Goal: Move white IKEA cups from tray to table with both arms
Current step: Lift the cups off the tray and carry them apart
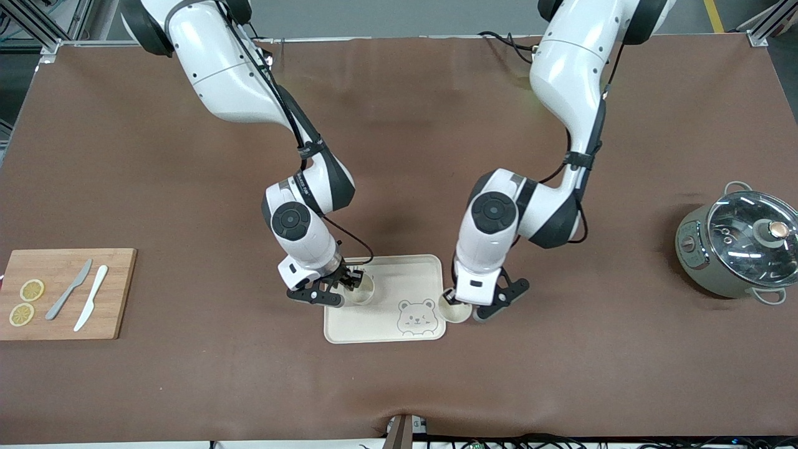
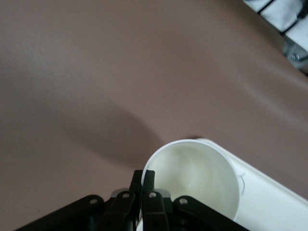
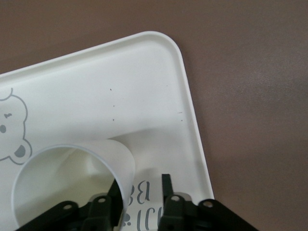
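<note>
A cream bear-print tray (image 1: 399, 274) lies at the middle of the table. One white cup (image 1: 362, 292) stands upright on the tray, at its end toward the right arm. My right gripper (image 1: 351, 282) is open, with the cup's wall between its fingers (image 3: 167, 185); the cup (image 3: 62, 183) and the tray (image 3: 120, 82) show in the right wrist view. My left gripper (image 1: 454, 298) is shut on the wall of the second white cup (image 1: 454, 311), upright at the tray's rim toward the left arm. The left wrist view shows that gripper (image 2: 148, 177), its cup (image 2: 197, 180) and the rim (image 2: 274, 199).
A wooden cutting board (image 1: 118, 293) with two lemon slices (image 1: 26, 302) and two knives (image 1: 81, 296) lies at the right arm's end. A grey pot with a glass lid (image 1: 742, 243) stands at the left arm's end. Brown mat covers the table.
</note>
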Robot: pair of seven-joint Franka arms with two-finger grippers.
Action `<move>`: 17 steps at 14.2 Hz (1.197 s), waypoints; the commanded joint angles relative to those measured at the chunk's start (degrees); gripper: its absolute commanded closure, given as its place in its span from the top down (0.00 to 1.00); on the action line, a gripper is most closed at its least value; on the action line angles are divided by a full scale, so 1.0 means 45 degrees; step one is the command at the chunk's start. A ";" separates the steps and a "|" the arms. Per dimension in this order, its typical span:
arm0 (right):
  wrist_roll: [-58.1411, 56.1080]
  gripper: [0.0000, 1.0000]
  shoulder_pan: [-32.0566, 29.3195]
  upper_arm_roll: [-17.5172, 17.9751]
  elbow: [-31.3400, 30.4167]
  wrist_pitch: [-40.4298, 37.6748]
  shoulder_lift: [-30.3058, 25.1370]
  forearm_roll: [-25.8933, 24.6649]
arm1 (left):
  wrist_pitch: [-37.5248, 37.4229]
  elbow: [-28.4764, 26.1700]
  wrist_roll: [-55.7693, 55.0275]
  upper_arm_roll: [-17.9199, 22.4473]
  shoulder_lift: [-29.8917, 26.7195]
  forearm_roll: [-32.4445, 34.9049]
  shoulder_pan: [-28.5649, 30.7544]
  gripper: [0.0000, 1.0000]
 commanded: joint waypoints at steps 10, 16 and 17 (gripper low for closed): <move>0.0246 0.00 -0.0045 -0.0090 0.0808 -0.0347 0.0031 -0.0128 | -0.0139 -0.0351 0.2676 -0.0006 -0.0477 0.0317 0.2871 0.00; -0.2072 0.00 -0.1390 -0.0070 0.1963 -0.4014 -0.0827 -0.0088 | -0.0139 -0.0800 0.4939 -0.0025 -0.0457 0.0317 0.4296 0.00; -0.2910 0.00 -0.1761 -0.0070 0.2060 -0.4620 -0.1023 -0.0088 | -0.0139 -0.0820 0.5233 -0.0044 -0.0438 0.0298 0.4570 0.00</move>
